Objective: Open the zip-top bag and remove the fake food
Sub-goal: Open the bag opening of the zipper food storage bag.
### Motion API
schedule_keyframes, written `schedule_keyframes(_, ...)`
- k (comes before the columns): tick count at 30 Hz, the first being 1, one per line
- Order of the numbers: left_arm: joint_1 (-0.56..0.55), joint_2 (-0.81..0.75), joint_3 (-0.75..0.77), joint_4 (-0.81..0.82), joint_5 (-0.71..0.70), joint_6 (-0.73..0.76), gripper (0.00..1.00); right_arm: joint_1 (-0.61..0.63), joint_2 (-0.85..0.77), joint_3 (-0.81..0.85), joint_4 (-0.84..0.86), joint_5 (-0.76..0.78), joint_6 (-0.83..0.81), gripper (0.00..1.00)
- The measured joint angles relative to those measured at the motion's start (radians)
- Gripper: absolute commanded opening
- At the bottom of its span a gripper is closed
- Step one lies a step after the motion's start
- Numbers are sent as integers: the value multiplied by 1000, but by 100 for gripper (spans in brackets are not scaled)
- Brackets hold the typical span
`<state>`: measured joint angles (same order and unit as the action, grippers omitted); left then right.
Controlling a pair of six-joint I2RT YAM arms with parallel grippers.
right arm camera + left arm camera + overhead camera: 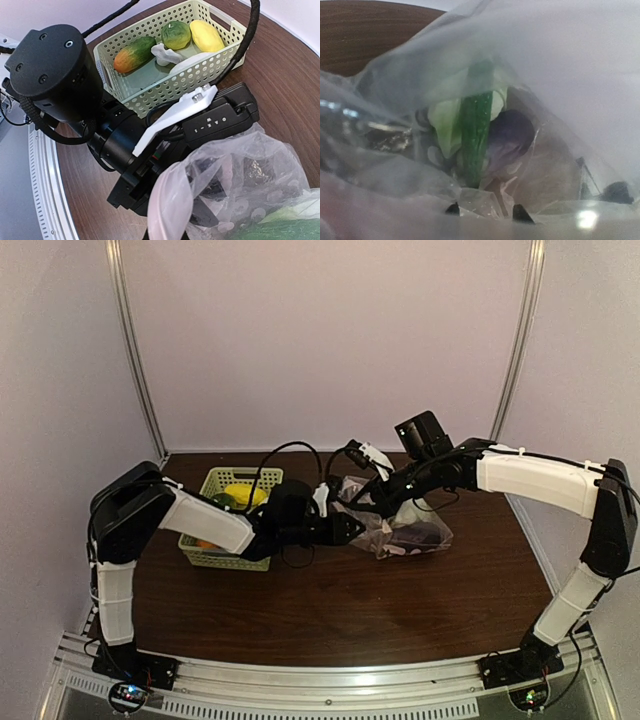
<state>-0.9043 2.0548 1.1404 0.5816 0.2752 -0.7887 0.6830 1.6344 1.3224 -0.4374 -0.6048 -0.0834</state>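
The zip-top bag [415, 532] lies on the table right of centre, its mouth facing left. My left gripper [347, 529] reaches into that mouth. In the left wrist view its two fingertips [521, 214] stand apart and the gripper [486, 212] is open, with only bag film between them. Ahead inside the bag lie a long green piece [476, 134], a pale green leaf piece [444, 125] and the dark purple eggplant [514, 132]. My right gripper [384, 502] is shut on the bag's upper lip. The pale zip strip [170, 210] runs down between its jaws [165, 236].
A pale green lattice basket [222, 556] stands left of the bag behind my left arm. It holds an orange-green piece [134, 52], a round green piece [176, 34], a yellow piece [206, 35] and whitish pieces [165, 53]. My left wrist body [55, 75] sits close by.
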Motion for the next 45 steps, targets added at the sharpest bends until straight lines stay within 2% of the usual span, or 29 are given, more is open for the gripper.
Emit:
schedule_keyframes(7, 0, -1, 6, -108, -117, -70, 36, 0, -2, 0, 0, 2, -1, 0)
schedule_keyframes(10, 0, -4, 6, -136, -153, -96, 39, 0, -4, 0, 0, 5, -5, 0)
schedule_keyframes(17, 1, -15, 11, -135, -167, -97, 41, 0, -5, 0, 0, 8, -18, 0)
schedule_keyframes(20, 6, -14, 31, -136, -158, -88, 33, 0, -6, 0, 0, 8, -18, 0)
schedule_keyframes(26, 27, -14, 65, -119, -138, -85, 1, 0, -8, 0, 0, 19, -20, 0)
schedule_keyframes(31, 33, -24, 49, -144, -108, -108, 0, 0, -18, 0, 0, 55, -25, 0)
schedule_keyframes(40, 19, -153, -13, -413, -19, -122, 0, 5, -45, -19, 4, 143, -45, 0)
schedule_keyframes(45, 19, -186, -35, -492, 77, -122, 0, 23, -45, -27, 5, 184, -53, 0)
